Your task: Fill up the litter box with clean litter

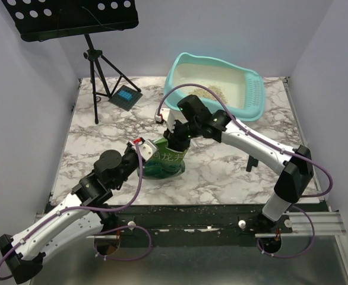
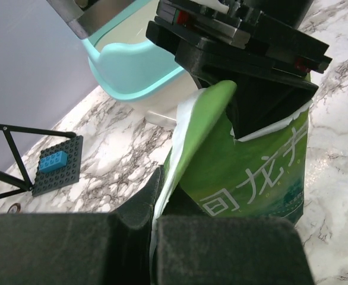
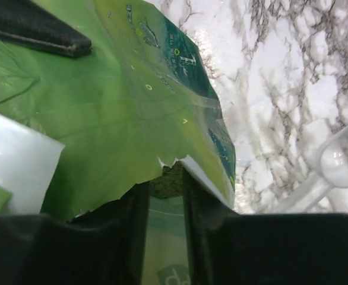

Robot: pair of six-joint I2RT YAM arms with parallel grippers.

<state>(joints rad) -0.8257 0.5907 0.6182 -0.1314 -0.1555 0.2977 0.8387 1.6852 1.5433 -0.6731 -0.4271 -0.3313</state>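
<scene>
A black music stand (image 1: 73,18) rises at the far left corner, and a dark plate carrying a blue brick (image 1: 125,96) lies on the marble bench (image 1: 221,172) by its tripod feet. The left arm reaches in from the near left; its left pincer (image 1: 143,151) is pressed together on the left side edge of a green printed bag (image 1: 165,163), which stands upright at mid-bench. Over the bag's mouth hangs the right pincer (image 1: 174,142), its fingers slightly spread astride the torn top edge; whether they touch the foil I cannot tell. Behind and to the right, at the far edge of the bench, sits the turquoise litter box (image 1: 252,98), well apart from the bag. A small pile of tan litter (image 1: 208,92) lies on its pale floor, towards the near left wall. The right wrist view shows a clear plastic scoop (image 3: 340,159) lying on the marble just beside the bag.
</scene>
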